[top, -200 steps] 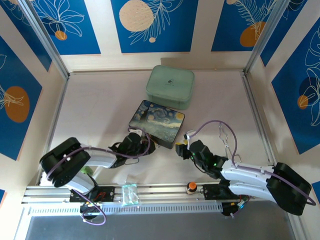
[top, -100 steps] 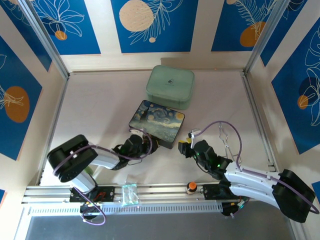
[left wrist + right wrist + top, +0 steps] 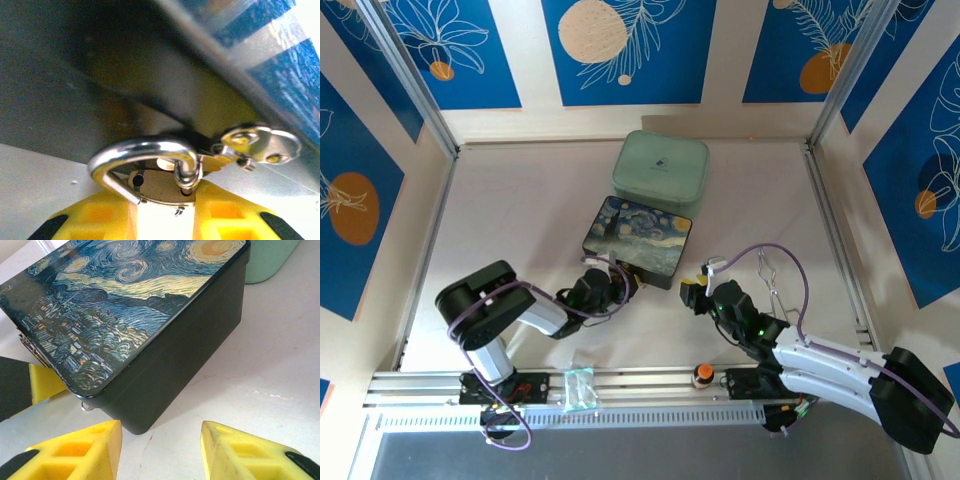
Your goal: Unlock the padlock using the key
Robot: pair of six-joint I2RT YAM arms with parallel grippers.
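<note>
Starting from my left side, my left arm lies low over the table (image 3: 510,220), and my left gripper (image 3: 608,289) is right at the middle of the near side of the painted box (image 3: 638,240). From the left wrist camera I see the padlock (image 3: 159,187) directly at my yellow fingers (image 3: 95,217). Its brass body sits between the two tips, which press on it from both sides. Its silver shackle (image 3: 142,150) makes an arch above, toward the dark wall of the box. The right end of the shackle goes through a small metal ring (image 3: 187,172), and a flat silver plate (image 3: 260,144) with two round marks is just beside it. Whether this plate belongs to the box, I cannot tell. Behind the painted box stands a pale green case (image 3: 660,172), close to it. More to the right, my right gripper (image 3: 694,293) hangs near the near right corner of the box, apart from it. Its two fingers are spread, with bare table between them. A bent wire loop (image 3: 775,285) lies to the right of this gripper.
</note>
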